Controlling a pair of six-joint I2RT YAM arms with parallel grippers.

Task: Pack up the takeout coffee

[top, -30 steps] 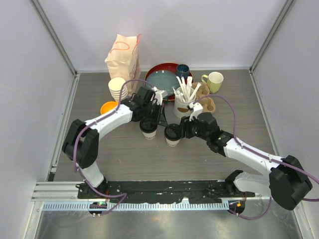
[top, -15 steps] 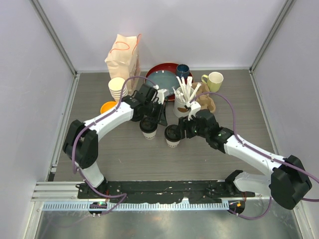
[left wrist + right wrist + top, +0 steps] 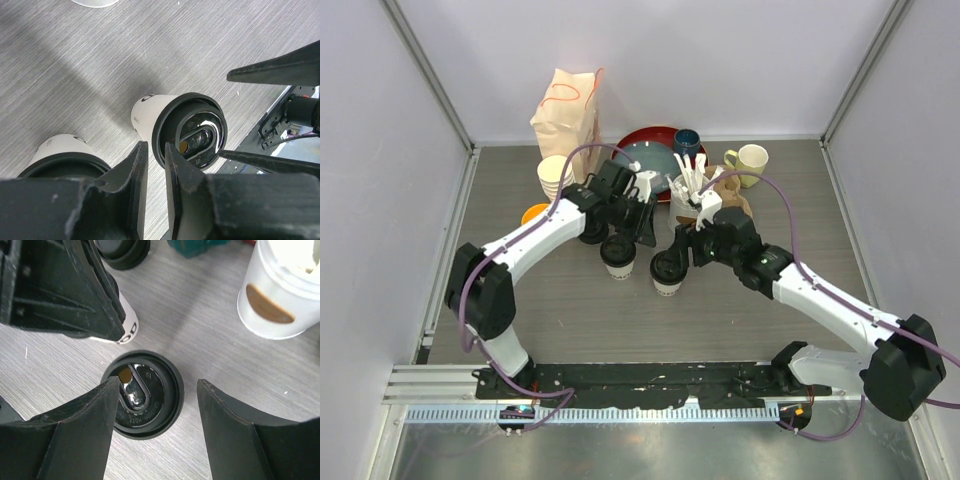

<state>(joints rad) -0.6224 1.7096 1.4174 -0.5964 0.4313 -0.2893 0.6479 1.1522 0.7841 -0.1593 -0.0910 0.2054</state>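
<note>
Two takeout coffee cups, cream-white with black sip lids, stand upright side by side mid-table: the left cup (image 3: 618, 255) and the right cup (image 3: 666, 272). My left gripper (image 3: 642, 222) hovers just behind the left cup (image 3: 62, 150); its jaws are open by a narrow gap with nothing between them (image 3: 156, 150). The right cup's lid (image 3: 190, 131) shows beyond them. My right gripper (image 3: 683, 246) hangs above the right cup's lid (image 3: 142, 395), open wide (image 3: 159, 390), its fingers apart from the lid.
Behind the cups stand a white cup of utensils (image 3: 688, 205), a brown cardboard carrier (image 3: 735, 205), a red plate (image 3: 650, 155), a dark teal mug (image 3: 687, 142), a yellow-green mug (image 3: 752, 160), a paper bag (image 3: 568, 110), stacked white cups (image 3: 555, 178) and loose black lids (image 3: 122, 252).
Both grippers have opened and drawn up and back from the two cups, the right one much wider. The cups stay standing where they were.
</note>
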